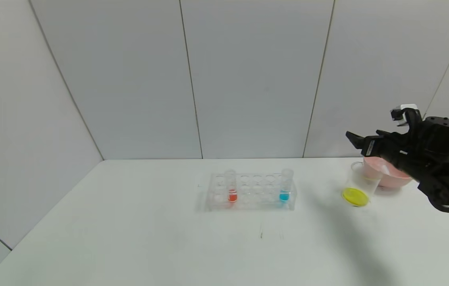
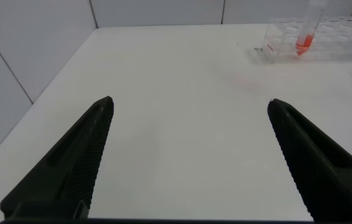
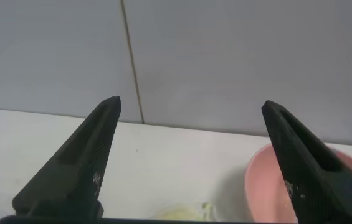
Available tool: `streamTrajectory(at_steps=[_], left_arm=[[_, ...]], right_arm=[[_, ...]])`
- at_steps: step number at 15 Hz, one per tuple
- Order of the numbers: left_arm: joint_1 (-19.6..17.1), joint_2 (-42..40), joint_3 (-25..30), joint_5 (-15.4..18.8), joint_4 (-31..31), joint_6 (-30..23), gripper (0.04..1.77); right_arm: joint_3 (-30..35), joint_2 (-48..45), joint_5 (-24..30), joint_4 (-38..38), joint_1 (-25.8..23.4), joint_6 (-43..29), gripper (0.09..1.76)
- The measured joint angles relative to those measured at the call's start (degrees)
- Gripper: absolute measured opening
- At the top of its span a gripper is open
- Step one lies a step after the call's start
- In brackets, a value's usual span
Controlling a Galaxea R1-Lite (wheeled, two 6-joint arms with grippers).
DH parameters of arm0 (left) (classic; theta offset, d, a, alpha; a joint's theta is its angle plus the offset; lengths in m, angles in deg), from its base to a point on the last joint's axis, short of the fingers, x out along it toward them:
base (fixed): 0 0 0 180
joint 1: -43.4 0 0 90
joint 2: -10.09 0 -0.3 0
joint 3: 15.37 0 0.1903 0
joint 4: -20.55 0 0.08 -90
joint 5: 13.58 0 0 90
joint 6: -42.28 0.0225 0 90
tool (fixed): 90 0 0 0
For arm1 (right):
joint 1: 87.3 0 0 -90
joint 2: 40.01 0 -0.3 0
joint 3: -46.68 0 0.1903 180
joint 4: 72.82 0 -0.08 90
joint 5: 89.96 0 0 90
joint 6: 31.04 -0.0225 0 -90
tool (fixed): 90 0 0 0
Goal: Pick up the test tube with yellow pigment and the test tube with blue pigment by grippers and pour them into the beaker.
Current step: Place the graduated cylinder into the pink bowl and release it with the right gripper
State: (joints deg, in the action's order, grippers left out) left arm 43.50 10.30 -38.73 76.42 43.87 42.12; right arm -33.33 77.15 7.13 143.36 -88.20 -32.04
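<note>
Right gripper [image 1: 357,140] above beaker [image 1: 361,186], jaws wide, holding nothing. Yellow pooled in beaker. Yellow tube [image 1: 384,170] apparently lying in pink bowl [image 1: 391,180]. Blue tube [image 1: 286,186] upright in rack [image 1: 250,192]. Left gripper [image 2: 188,155] open, idle. Risk: arm swing clips beaker, spills.

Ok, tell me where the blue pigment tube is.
In the head view, the test tube with blue pigment stands upright at the right end of the clear rack, mid-table, left of the beaker.
</note>
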Motion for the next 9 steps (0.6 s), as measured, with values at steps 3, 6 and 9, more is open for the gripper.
streamTrajectory(at_steps=[3, 6, 9], left_arm=[[0.0, 0.0, 0.0, 0.0, -0.02, 0.0, 1.76], [0.0, 0.0, 0.0, 0.0, 0.0, 0.0, 1.76], [0.0, 0.0, 0.0, 0.0, 0.0, 0.0, 1.76]], right_arm=[[7.88, -5.51, -7.22, 0.2, 7.38, -0.85, 1.65], [14.21, -10.78, -17.02, 0.28, 16.34, -2.22, 1.67], [17.73, -13.41, -29.28, 0.44, 25.45, -2.55, 1.68]])
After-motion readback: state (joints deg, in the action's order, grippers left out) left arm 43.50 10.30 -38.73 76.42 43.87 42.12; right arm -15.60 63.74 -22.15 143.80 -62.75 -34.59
